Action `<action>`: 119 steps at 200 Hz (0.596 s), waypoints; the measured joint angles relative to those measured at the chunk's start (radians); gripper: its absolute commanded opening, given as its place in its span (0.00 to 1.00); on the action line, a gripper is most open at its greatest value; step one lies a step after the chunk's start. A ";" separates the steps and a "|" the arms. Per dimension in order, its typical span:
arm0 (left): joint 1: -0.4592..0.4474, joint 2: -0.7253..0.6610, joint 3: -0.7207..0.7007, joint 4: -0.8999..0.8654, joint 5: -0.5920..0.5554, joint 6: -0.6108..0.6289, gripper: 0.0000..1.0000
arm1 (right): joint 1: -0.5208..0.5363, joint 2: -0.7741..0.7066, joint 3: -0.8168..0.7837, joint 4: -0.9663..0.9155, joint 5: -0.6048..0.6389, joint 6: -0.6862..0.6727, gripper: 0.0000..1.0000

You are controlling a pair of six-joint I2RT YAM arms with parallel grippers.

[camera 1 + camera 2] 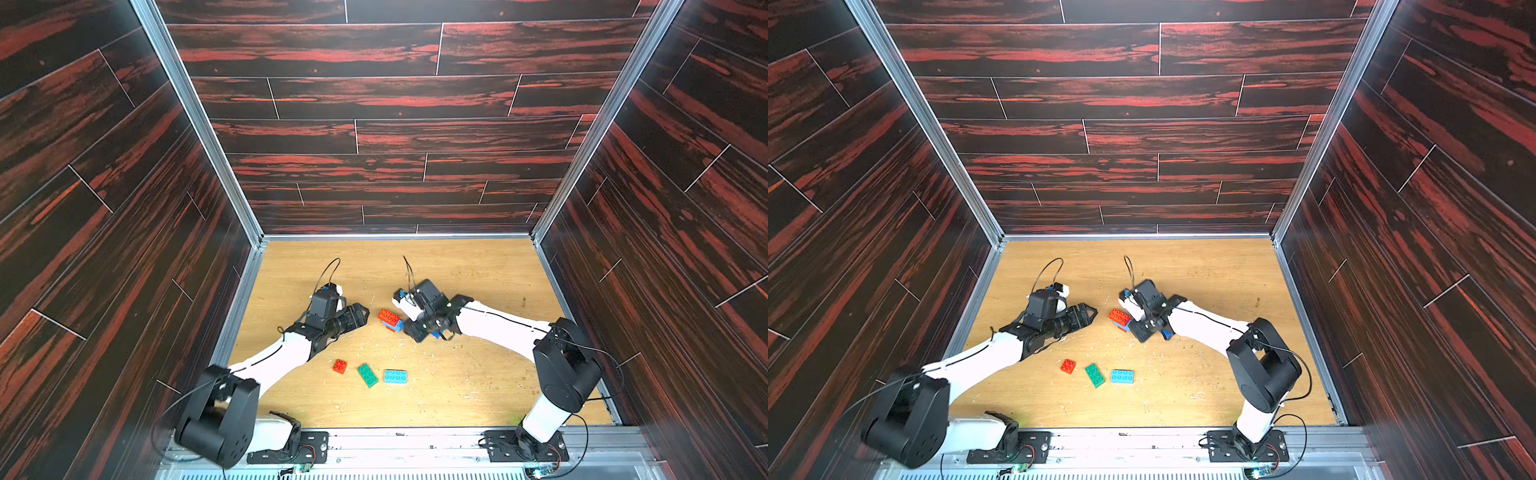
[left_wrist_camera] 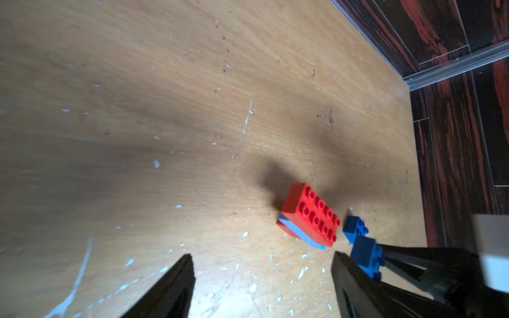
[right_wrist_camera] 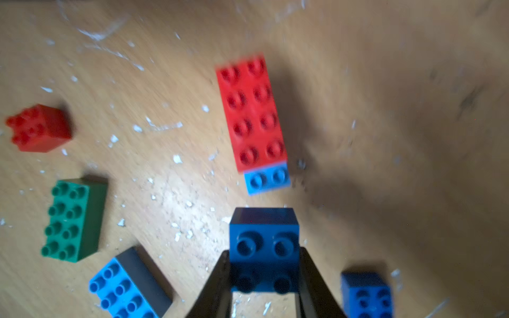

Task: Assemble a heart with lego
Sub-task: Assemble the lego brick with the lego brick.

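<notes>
The heart cluster [image 1: 389, 318] [image 1: 1120, 318] lies mid-table: a long red brick [image 3: 252, 113] [image 2: 311, 214] stacked on a light-blue one [image 3: 267, 180]. My right gripper [image 3: 264, 250] [image 1: 417, 330] is shut on a dark-blue square brick [image 3: 264, 242] [image 2: 366, 256], just short of the cluster's end. A second dark-blue square brick [image 3: 366, 294] [image 2: 355, 225] sits on the table beside it. My left gripper [image 2: 263, 256] [image 1: 360, 316] stands open and empty on the cluster's other side.
Loose lego lies nearer the front: a red square [image 1: 340, 366] [image 3: 40, 128], a green rectangle [image 1: 368, 375] [image 3: 73, 220] and a light-blue rectangle [image 1: 395, 376] [image 3: 126, 286]. Dark walls enclose the wooden table [image 1: 457, 386] on three sides.
</notes>
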 measured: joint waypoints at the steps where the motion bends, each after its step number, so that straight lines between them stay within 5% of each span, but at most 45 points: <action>1: 0.000 0.005 0.003 0.002 0.002 0.000 0.79 | 0.000 0.002 0.005 -0.001 0.001 -0.005 0.15; 119: -0.013 0.260 0.105 0.172 0.138 -0.009 0.61 | -0.002 0.131 0.106 -0.108 -0.028 -0.182 0.06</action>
